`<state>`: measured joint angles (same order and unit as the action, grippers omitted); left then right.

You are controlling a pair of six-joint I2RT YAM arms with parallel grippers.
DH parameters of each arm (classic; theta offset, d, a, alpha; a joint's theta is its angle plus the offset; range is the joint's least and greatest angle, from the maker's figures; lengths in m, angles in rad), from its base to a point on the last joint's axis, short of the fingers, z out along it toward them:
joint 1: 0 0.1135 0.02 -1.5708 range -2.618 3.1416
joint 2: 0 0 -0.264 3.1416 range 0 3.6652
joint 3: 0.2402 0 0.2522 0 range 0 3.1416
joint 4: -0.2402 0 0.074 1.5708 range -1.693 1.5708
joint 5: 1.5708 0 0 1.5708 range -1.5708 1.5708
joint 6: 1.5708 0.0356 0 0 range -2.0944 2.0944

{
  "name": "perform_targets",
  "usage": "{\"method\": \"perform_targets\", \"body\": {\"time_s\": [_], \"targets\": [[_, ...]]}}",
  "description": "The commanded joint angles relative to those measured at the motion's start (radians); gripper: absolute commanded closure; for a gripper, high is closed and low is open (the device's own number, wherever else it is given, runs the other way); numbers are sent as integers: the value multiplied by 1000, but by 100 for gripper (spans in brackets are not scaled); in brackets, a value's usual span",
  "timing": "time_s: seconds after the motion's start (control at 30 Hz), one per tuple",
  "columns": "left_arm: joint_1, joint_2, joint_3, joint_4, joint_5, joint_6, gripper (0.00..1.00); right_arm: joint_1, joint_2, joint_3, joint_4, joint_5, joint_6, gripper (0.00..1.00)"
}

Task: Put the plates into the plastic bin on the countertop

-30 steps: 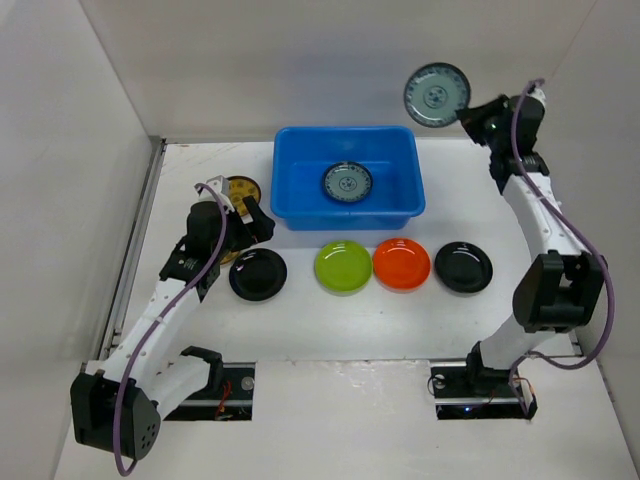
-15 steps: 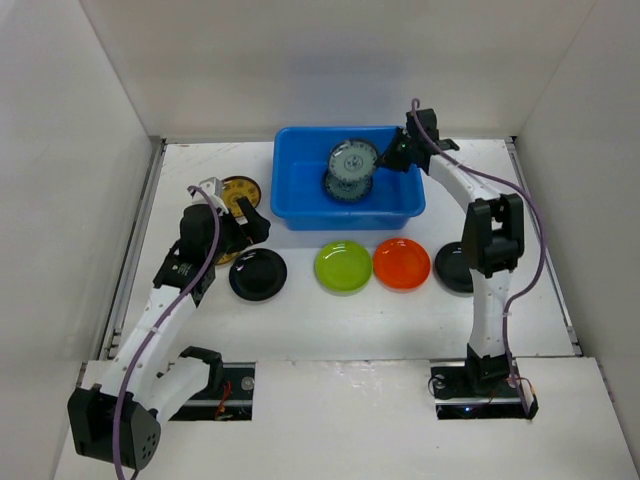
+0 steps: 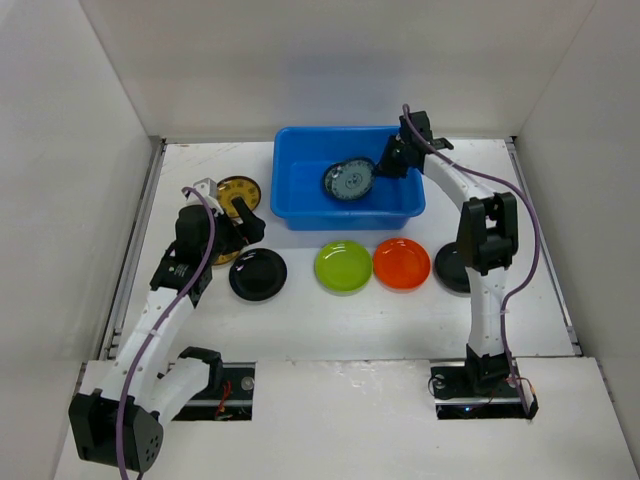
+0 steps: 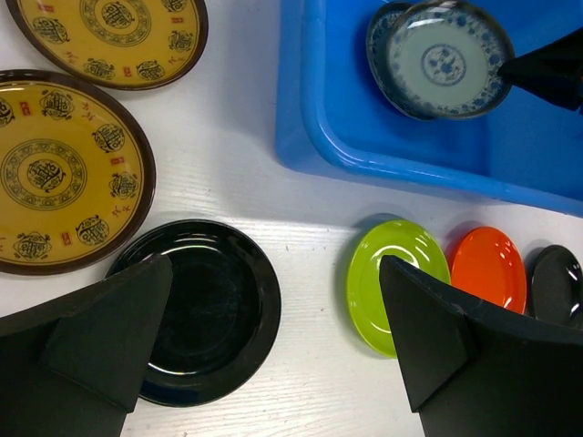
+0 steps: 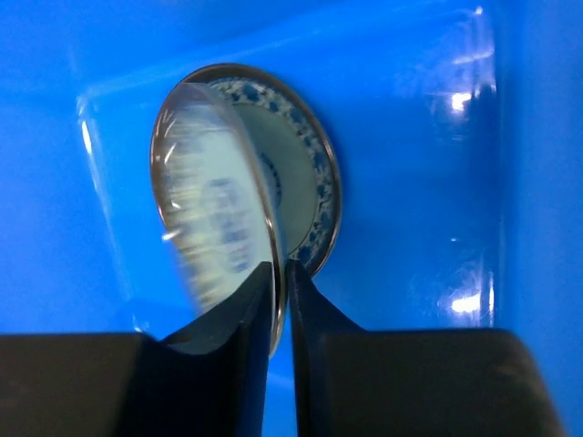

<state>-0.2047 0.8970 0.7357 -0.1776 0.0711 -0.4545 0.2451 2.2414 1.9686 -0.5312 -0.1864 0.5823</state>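
Observation:
The blue plastic bin (image 3: pixel 300 200) stands at the back middle of the white countertop (image 3: pixel 330 320). My right gripper (image 3: pixel 385 163) reaches into it, shut on the rim of a tilted blue-grey plate (image 5: pixel 214 205), just above a second blue-grey plate (image 5: pixel 314 191) lying on the bin floor. My left gripper (image 4: pixel 273 273) is open and empty above a black plate (image 4: pixel 196 309). Two yellow-brown plates (image 4: pixel 55 173) lie left of the bin (image 4: pixel 328 118). Lime green (image 3: pixel 342 266), orange (image 3: pixel 401 264) and another black plate (image 3: pixel 448 268) lie in a row in front of the bin.
White walls close in the left, back and right sides. The right arm's forearm (image 3: pixel 490 235) stands over the black plate at the right end of the row. The arm bases sit at the near edge.
My right arm has swung from high behind the bin's right corner down into the bin, carrying the blue-grey plate low over the other one. My left arm shifted slightly.

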Motion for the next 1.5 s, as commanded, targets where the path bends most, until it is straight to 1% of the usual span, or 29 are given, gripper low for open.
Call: {"method": "perform_targets", "body": {"time_s": [0.0, 0.13, 0.2, 0.3, 0.43, 0.47, 0.57, 0.77, 0.83, 0.9, 0.97, 1.07, 1.13, 1.27, 1.37, 1.47], "targets": [[1, 5, 19, 10, 9, -4, 0, 13, 7, 55, -39, -12, -53, 76], [-2, 11, 18, 12, 9, -3, 0, 21, 1, 52, -50, -2, -71, 70], [-3, 14, 18, 12, 10, -3, 0, 26, -3, 52, -50, -1, -79, 61], [-6, 11, 18, 13, 10, -1, 0, 38, -31, 52, -47, 7, -101, 52], [-6, 14, 14, 18, 10, -3, 0, 58, -129, 33, -33, 77, -156, 33], [-6, 17, 13, 18, 6, -3, 0, 61, -162, 18, -23, 96, -167, 31], [1, 34, 11, 23, -10, -9, 0, 59, -280, -55, 29, 126, -176, 29], [15, 95, 19, 29, -73, -26, 0, 50, -549, -295, 129, 191, -180, 27], [52, 120, 14, 75, -134, -38, 0, 55, -620, -368, 134, 202, -188, 26], [101, 155, 17, 111, -155, -67, 0, 55, -683, -450, 143, 197, -188, 26], [162, 218, 40, 139, -142, -93, 0, 56, -748, -549, 175, 191, -177, 26], [244, 339, 99, 177, -71, -102, 0, 69, -818, -661, 212, 179, -154, 26], [290, 410, 137, 188, -28, -121, 0, 78, -850, -715, 223, 154, -139, 27], [345, 519, 194, 233, 27, -133, 0, 101, -908, -796, 235, 130, -114, 27], [360, 533, 202, 221, 38, -124, 0, 107, -940, -836, 243, 128, -111, 27], [388, 456, 134, 178, 41, -138, 2, 107, -968, -869, 249, 125, -107, 28]]}}
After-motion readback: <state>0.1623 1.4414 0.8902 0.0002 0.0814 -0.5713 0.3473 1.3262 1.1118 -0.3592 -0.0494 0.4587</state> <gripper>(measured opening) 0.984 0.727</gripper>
